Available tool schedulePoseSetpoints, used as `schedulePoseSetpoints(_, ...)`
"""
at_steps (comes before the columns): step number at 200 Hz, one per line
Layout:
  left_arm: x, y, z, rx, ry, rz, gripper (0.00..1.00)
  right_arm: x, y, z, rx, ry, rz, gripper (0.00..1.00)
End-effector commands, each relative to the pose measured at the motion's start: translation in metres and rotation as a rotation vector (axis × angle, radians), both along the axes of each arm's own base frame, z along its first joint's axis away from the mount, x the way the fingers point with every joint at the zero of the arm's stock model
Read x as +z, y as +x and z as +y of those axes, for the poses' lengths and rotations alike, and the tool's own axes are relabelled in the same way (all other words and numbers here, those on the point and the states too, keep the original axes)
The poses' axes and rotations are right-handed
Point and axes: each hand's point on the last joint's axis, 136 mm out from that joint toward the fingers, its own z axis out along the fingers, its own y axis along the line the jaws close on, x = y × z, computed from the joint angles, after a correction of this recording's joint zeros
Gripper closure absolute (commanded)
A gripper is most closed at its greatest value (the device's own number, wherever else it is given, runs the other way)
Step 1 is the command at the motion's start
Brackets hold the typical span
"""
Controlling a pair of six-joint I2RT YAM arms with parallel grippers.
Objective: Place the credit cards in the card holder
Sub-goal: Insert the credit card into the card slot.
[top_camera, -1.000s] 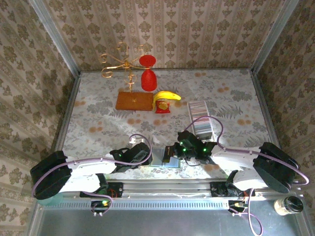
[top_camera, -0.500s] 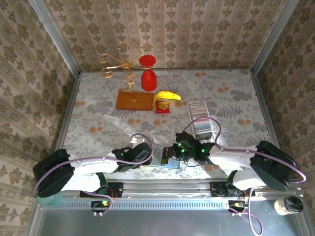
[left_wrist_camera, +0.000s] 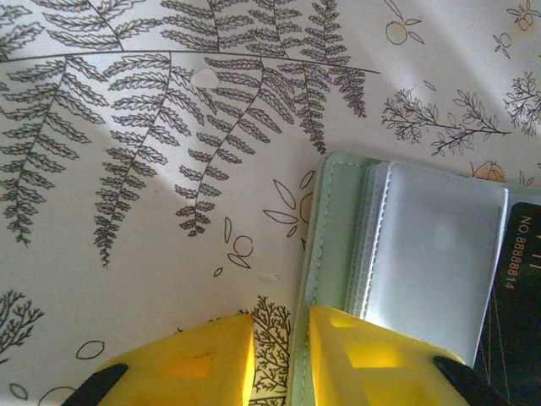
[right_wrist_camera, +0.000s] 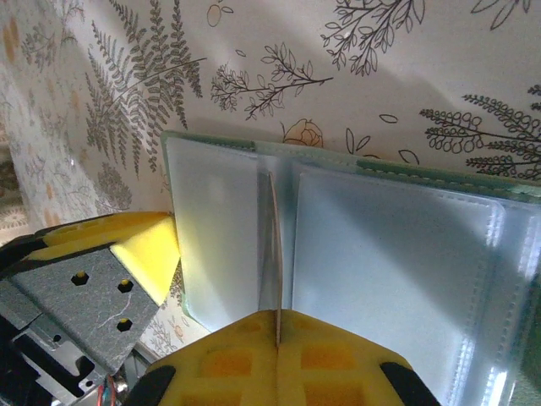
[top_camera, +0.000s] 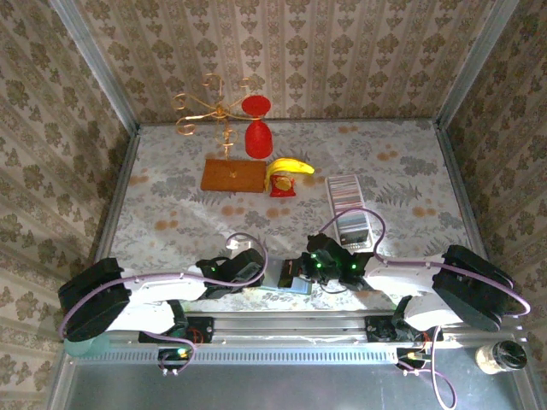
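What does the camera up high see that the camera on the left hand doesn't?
The high camera takes in the far things: the banana, the red goblet, the gold stand and the row of credit cards. The left wrist camera gets close enough to read a number printed on a dark card and to see the fern drawings on the tablecloth. Both show the card holder with the left gripper at its edge.

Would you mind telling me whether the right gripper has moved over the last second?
Yes: the right gripper has drawn back slightly nearward, away from the clear card tray.
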Motion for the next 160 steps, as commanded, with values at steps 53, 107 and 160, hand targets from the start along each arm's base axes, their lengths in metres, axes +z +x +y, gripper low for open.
schedulePoseSetpoints(53,-0.017,-0.015,-0.004,-0.014,0.002,0.084,0.76,-0.001,0.004,0.001,-0.047,0.031,-0.015,1.0)
schedulePoseSetpoints(107,-0.018,-0.015,-0.004,-0.011,0.004,0.084,0.76,-0.001,0.011,-0.008,-0.071,-0.006,-0.071,1.0)
schedulePoseSetpoints(160,-0.022,-0.015,-0.005,-0.013,0.007,0.092,0.77,-0.007,0.012,-0.014,-0.07,-0.056,-0.075,1.0)
